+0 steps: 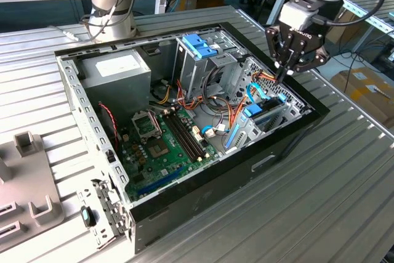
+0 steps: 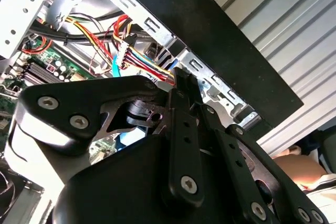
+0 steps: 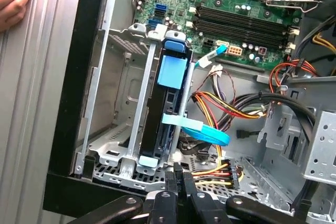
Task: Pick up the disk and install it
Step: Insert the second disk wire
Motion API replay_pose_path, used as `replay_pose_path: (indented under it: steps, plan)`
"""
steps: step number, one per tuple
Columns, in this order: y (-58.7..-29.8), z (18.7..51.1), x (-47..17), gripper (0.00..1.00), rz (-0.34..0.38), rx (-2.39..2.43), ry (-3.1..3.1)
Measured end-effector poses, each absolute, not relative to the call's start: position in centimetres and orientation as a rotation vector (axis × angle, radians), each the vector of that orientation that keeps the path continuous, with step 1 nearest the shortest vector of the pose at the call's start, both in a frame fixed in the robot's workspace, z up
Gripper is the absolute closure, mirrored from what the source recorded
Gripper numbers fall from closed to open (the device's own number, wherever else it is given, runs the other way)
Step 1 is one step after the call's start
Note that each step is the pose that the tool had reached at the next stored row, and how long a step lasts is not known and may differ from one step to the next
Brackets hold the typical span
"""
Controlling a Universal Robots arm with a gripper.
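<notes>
While the open computer case (image 1: 289, 137) lies on its side on the ribbed table (image 1: 345, 189), entries run from the exterior view's left to its right.

- Power supply (image 1: 117, 69): at about 10 o'clock in the case, against the far wall.
- Motherboard (image 1: 166, 140): flat on the floor of the case, towards 7 o'clock, memory slots bare.
- Darker blue bracket (image 1: 200, 46): on top of the metal drive cage (image 1: 203, 72) at 12 o'clock. Not the task's part.
- The disk (image 1: 266, 114): at roughly 4 o'clock, standing on edge in the lower bay beside the near-right wall, its light-blue carrier showing. In the first wrist view the disk (image 3: 167, 103) sits between the bay's metal rails, with a blue ribbon cable (image 3: 205, 132) crossing just beside it. Judgement: it looks seated, or nearly so. Upright on edge is the only way the rails take it.
- The gripper (image 1: 284, 72): above the case's right corner at about 2 o'clock, fingers drawn together and holding nothing. In both wrist views the fingertips (image 3: 178, 179) (image 2: 184, 85) are closed, pointing down near the bay's end. Closed tips would suit pushing on the carrier, not grasping it. I cannot tell whether they touch it.
- A person's hand (image 3: 13, 1) rests on the table outside the case wall, well apart from the disk.
</notes>
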State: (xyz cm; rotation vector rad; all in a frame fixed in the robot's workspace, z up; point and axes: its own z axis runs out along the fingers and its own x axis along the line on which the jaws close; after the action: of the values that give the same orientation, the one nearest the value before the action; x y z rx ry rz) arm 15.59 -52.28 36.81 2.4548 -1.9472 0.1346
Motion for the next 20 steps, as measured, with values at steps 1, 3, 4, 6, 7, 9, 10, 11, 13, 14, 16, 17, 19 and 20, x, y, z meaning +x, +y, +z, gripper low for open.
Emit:
replay_pose_path:
  steps: [1, 3, 4, 6, 7, 9, 10, 11, 13, 14, 16, 17, 19, 20]
  plan:
    - [-52.28, 36.81, 15.46, 0.84, 0.135, 2.453, -1.949]
    - [-52.29, 36.79, 15.08, 0.84, 0.135, 2.452, -1.95]
    - [-52.29, 36.79, 14.93, 0.84, 0.135, 2.452, -1.951]
    - [-52.3, 36.78, 14.6, 0.84, 0.135, 2.451, -1.952]
    - [-52.3, 36.77, 14.6, 0.84, 0.135, 2.447, -1.957]
    - [-52.29, 36.71, 14.59, 0.84, 0.135, 2.425, -1.982]
    - [-52.3, 36.66, 14.6, 0.84, 0.136, 2.404, -2.005]
    - [-52.3, 36.63, 14.6, 0.84, 0.136, 2.391, -2.02]
    - [-52.3, 36.54, 14.6, 0.84, 0.136, 2.352, -2.062]
    - [-52.3, 36.5, 14.6, 0.84, 0.136, 2.333, -2.083]
    - [-52.3, 36.45, 14.6, 0.84, 0.136, 2.307, -2.109]
    - [-52.3, 36.42, 14.6, 0.84, 0.135, 2.294, -2.123]
    - [-52.3, 36.37, 14.6, 0.84, 0.135, 2.266, -2.151]
    - [-52.31, 36.35, 14.6, 0.84, 0.135, 2.258, -2.159]
